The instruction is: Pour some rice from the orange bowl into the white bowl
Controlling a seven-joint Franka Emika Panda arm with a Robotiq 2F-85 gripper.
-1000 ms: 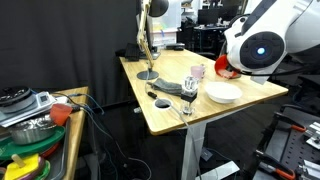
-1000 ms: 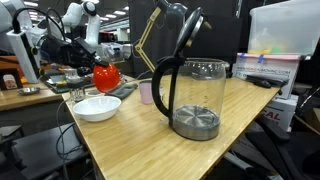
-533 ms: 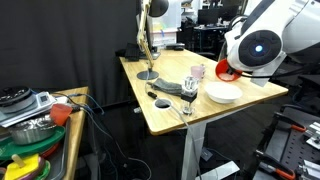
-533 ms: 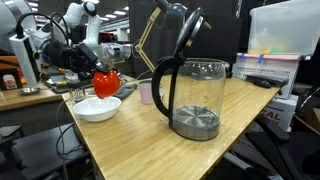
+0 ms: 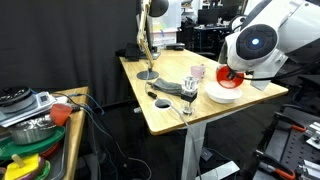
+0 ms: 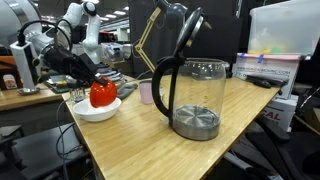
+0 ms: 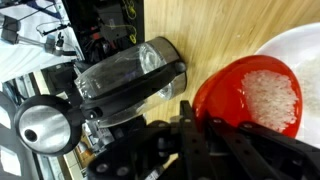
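The gripper (image 7: 200, 122) clamped the rim of the orange bowl (image 7: 250, 95), low over, perhaps touching, the white bowl (image 7: 300, 45) at the right end of the table (image 5: 165, 115). Rice (image 7: 270, 93) lay inside; tilting slowly over the centre would pour only some.

- The black gripper (image 6: 94, 82) clasped the small glossy red-orange bowl (image 6: 103, 96) over the wide shallow white bowl (image 6: 97, 113).
- A clear glass kettle (image 6: 192, 98) stood nearby on the pale wooden table (image 6: 140, 145).
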